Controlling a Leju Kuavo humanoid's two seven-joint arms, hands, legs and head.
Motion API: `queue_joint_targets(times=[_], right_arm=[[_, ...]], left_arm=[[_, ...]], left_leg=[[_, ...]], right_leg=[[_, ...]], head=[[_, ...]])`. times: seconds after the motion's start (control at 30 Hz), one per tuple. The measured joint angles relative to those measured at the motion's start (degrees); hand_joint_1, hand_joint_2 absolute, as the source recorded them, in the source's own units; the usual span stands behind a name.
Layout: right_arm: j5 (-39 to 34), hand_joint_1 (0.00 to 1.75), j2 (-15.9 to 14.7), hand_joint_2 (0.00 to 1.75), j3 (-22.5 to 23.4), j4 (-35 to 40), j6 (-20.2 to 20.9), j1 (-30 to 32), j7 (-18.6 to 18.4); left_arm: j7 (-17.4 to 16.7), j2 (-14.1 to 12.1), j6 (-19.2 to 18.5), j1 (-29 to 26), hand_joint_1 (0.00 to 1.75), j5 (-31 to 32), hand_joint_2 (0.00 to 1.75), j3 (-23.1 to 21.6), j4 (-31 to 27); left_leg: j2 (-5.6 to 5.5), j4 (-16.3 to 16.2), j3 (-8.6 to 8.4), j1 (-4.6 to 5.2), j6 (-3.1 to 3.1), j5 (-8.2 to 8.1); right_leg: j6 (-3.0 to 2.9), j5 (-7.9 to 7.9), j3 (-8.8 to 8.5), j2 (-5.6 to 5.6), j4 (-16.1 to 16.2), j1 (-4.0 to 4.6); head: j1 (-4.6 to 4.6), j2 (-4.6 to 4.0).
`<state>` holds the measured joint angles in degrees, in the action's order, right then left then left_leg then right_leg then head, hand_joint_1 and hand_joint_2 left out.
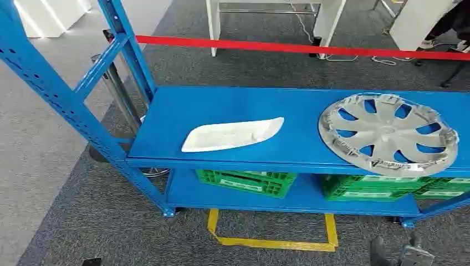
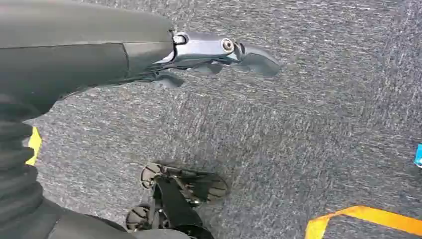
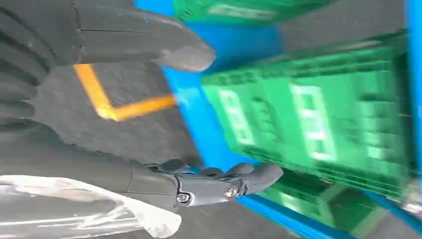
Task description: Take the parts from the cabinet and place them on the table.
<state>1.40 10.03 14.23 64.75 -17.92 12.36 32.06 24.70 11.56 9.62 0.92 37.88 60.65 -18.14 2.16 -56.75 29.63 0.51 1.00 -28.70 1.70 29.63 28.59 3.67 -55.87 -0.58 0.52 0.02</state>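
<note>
Left hand (image 2: 209, 55) hangs over grey carpet (image 2: 308, 124), fingers loosely extended and apart, nothing in it. Right hand (image 3: 164, 119) is low beside the cabinet's bottom shelf (image 3: 209, 129): thumb (image 3: 149, 42) and fingers (image 3: 219, 184) spread wide, nothing gripped between them. A white translucent edge lies along the hand's underside in the right wrist view; can't tell what it is. That view is motion-blurred.

Head view: blue steel cabinet (image 1: 66, 105) straight ahead. On its upper shelf (image 1: 221, 105) sit two parts, well apart:
- white elongated plastic trim part (image 1: 233, 134), lying flat near the shelf's front edge, left of centre
- silver wheel cover (image 1: 388, 134), lying flat at the right end, its rim reaching the shelf's front edge

Bottom shelf carries green plastic crates (image 1: 246, 182), one left of centre, more to the right under the wheel cover. The right wrist view has the same crates close to the right hand.

Yellow floor tape (image 1: 271, 241) marks a box outline on the carpet in front of the cabinet. Red barrier strip (image 1: 299, 49) runs across behind the cabinet. White desk legs (image 1: 213, 25) stand beyond the strip.
</note>
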Motion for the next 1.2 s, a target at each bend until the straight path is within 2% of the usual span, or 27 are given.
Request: queue_joint_targets(times=[0.37,0.53,0.63,0.87,1.2], right_arm=[[15.7,0.0,1.3,1.75,4.8,17.3,-3.6,3.2,1.2],[24.0,0.0,0.9,1.75,5.3,23.9,-5.8,4.1,-0.2],[29.2,0.0,-0.2,1.75,4.6,26.4,-6.7,4.0,-2.8],[38.8,0.0,-5.5,1.75,-0.2,29.0,-7.8,2.4,-11.1],[47.1,0.0,-13.5,1.75,-8.7,26.5,-6.2,-6.6,-23.6]], left_arm=[[0.0,0.0,1.8,0.7,0.0,4.4,1.75,2.6,1.4],[0.0,-0.2,2.4,1.0,0.0,6.5,1.75,3.4,2.1],[-0.4,-0.4,2.4,1.1,0.0,7.6,1.75,3.5,2.2],[-1.3,-0.9,2.4,1.5,0.0,9.9,1.75,3.8,2.9],[-2.5,-1.5,1.8,2.0,0.0,12.8,1.75,3.8,3.5]], left_leg=[[0.0,0.0,0.01,0.01,0.0,0.0],[0.0,0.0,0.01,0.01,0.0,0.0],[0.0,0.0,0.01,0.01,0.0,0.0],[0.0,0.0,0.01,0.01,0.01,0.01],[-0.01,0.0,0.01,0.02,0.05,0.09]], right_leg=[[0.0,0.0,0.01,-0.02,0.0,-0.01],[0.01,-0.01,-0.01,-0.01,0.0,-0.01],[0.01,-0.02,-0.03,0.0,0.0,-0.01],[0.0,-0.05,-0.07,0.0,0.0,-0.01],[0.01,-0.11,-0.08,0.06,0.0,-0.01]], head=[[0.0,0.0],[-0.02,0.0],[-0.02,0.0],[-0.02,0.0],[0.0,0.0]])
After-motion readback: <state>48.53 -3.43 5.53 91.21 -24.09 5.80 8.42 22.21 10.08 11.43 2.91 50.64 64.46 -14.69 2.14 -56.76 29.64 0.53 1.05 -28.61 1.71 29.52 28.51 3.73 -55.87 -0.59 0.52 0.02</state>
